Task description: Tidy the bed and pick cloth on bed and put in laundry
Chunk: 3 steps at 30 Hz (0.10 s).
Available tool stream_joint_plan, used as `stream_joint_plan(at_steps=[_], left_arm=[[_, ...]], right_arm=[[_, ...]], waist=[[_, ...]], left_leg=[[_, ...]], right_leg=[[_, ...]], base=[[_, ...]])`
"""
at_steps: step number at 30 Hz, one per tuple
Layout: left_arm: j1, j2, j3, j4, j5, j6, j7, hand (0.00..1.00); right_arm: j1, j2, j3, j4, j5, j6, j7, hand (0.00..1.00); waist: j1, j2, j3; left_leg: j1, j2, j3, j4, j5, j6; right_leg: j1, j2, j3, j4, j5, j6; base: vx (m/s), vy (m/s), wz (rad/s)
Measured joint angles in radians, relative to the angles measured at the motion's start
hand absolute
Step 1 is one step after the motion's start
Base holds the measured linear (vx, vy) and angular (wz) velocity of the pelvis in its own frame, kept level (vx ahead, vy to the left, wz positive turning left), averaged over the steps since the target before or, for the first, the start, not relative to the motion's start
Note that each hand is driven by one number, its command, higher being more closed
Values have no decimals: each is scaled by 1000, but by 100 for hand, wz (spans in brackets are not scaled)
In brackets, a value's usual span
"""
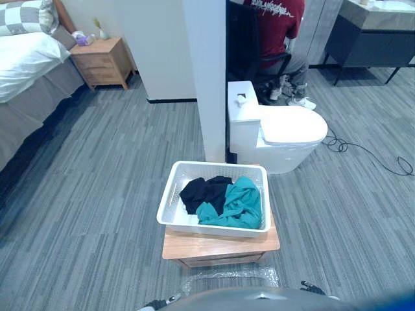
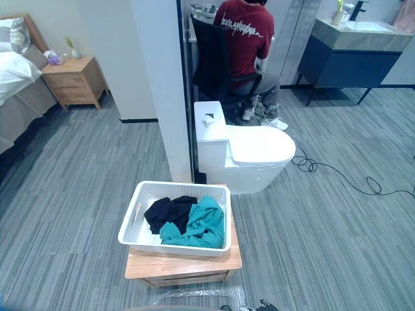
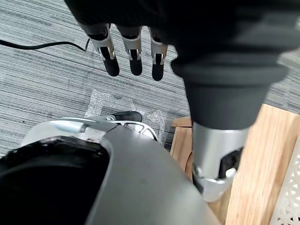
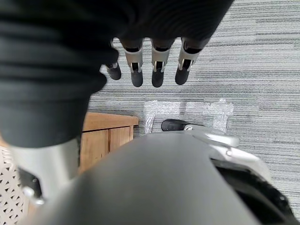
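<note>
The white perforated plastic laundry basket (image 1: 170,196) sits on a low light-wood bench (image 1: 220,247) on the grey striped floor, directly in front of the robot. Inside it lie a crumpled teal cloth (image 1: 238,205) and, touching it on the robot's left, a bunched black cloth (image 1: 203,192). Both are wholly within the rim.

The left hand (image 3: 135,54) and the right hand (image 4: 158,66) hang beside the bench above the floor. On each the fingers are straight, slightly apart and holding nothing.

The laundry step looks done, so I judge tidying to be what remains. The bed with white duvet and checked pillow (image 1: 26,71) stands well apart at the far left. Only its corner shows, so whether more cloth lies on it is hard to say. The next move probably calls for turning left and walking to the bed (clear of the white toilet (image 1: 285,133) and the seated person in a red shirt (image 2: 243,39) beyond), then smoothing the duvet with flat fingers.
</note>
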Motion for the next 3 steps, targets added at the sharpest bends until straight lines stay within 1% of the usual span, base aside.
stream_joint_plan(at_steps=[3], left_arm=[[0, 0, 0, 0, 0, 0, 0, 0]], right_arm=[[0, -1, 0, 4, 17, 1, 2, 0]], waist=[[-2, 0, 0]], left_leg=[[0, -3, -2, 0, 1, 1]], right_leg=[[1, -3, -2, 0, 0, 0]], base=[[0, 0, 0]])
